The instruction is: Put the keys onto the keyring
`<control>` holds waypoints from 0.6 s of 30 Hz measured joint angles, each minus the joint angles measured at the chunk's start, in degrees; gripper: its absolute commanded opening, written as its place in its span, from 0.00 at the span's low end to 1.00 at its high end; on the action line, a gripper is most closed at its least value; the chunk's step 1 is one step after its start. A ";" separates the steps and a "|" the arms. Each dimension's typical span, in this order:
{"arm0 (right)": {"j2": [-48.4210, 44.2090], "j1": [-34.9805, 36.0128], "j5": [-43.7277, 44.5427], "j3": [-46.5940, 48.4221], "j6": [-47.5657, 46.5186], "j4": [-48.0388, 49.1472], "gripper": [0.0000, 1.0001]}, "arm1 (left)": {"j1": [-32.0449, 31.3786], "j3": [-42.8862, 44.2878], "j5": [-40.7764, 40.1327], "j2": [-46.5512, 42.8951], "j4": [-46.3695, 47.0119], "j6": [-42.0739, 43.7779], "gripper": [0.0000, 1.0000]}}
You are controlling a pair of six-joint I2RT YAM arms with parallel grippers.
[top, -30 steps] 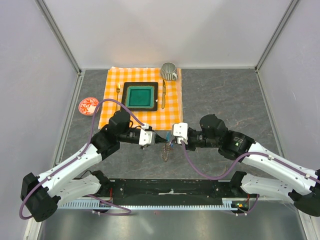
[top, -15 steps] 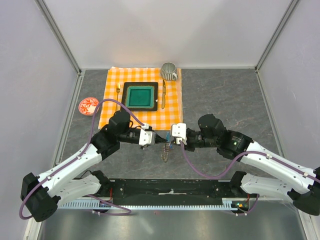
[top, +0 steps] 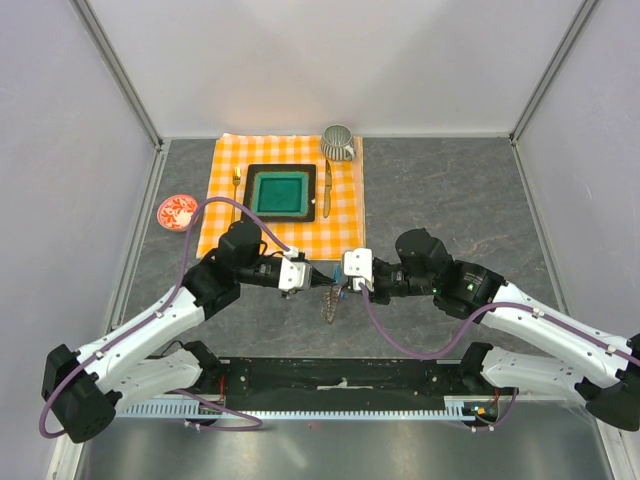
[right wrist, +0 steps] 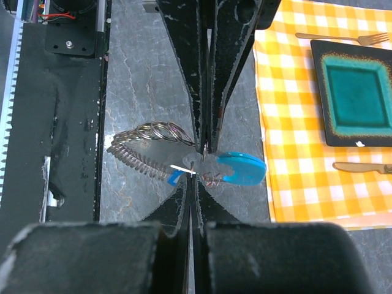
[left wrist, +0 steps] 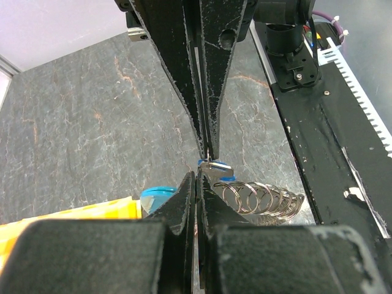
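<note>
— What's on the counter [top: 450,200], from the left?

— A small red dish [top: 177,211], then an orange checked cloth [top: 215,200] with a fork [top: 237,185], a green square plate [top: 278,193] and a knife [top: 327,192]. A ribbed cup [top: 338,143] stands at its far right corner.

— And the arms?

— They meet tip to tip just in front of the cloth. The left gripper [top: 322,283] is closed to a thin line, nipping the keyring [right wrist: 195,165].

— Where's the keyring?

— The keyring [right wrist: 144,147], a bunch of silvery coils, trails from the keys toward the arm bases. I can't tell whether it touches the counter. A blue tag [right wrist: 244,168] sticks out on the cloth side.

— The right gripper [top: 338,289]?

— Also pinched tight, but on the keys, facing the left one.
</note>
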 measured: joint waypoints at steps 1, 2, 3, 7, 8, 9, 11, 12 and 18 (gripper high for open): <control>0.00 0.00 -0.22 0.00 0.00 -0.07 0.00 | 0.00 0.00 0.00 0.13 -0.02 -0.02 0.02; 0.00 0.00 -0.37 0.00 0.00 -0.13 0.00 | 0.00 0.00 0.02 0.31 0.00 -0.02 0.02; 0.00 0.09 -0.46 0.00 0.00 -0.17 0.00 | 0.00 0.00 0.09 0.46 -0.02 -0.02 0.02; 0.00 0.22 -0.52 0.00 0.00 -0.17 0.00 | -0.02 0.00 0.42 0.96 0.00 -0.02 0.02; 0.00 0.22 -0.50 0.00 0.00 -0.17 0.00 | -0.02 0.00 0.46 1.03 -0.02 -0.04 0.02; 0.00 0.24 -0.50 0.00 0.00 -0.17 0.00 | -0.07 0.00 0.44 1.05 -0.02 -0.04 0.02; 0.00 0.26 -0.42 0.00 0.00 -0.17 0.00 | -0.13 0.00 0.44 1.05 0.00 -0.02 0.02; 0.00 0.26 -0.13 0.00 0.00 -0.17 0.00 | -0.17 0.00 0.37 1.03 0.00 -0.02 0.02; -0.02 0.26 2.29 0.00 -0.02 -1.09 0.00 | -0.26 0.00 -0.07 0.59 -0.02 -0.02 0.02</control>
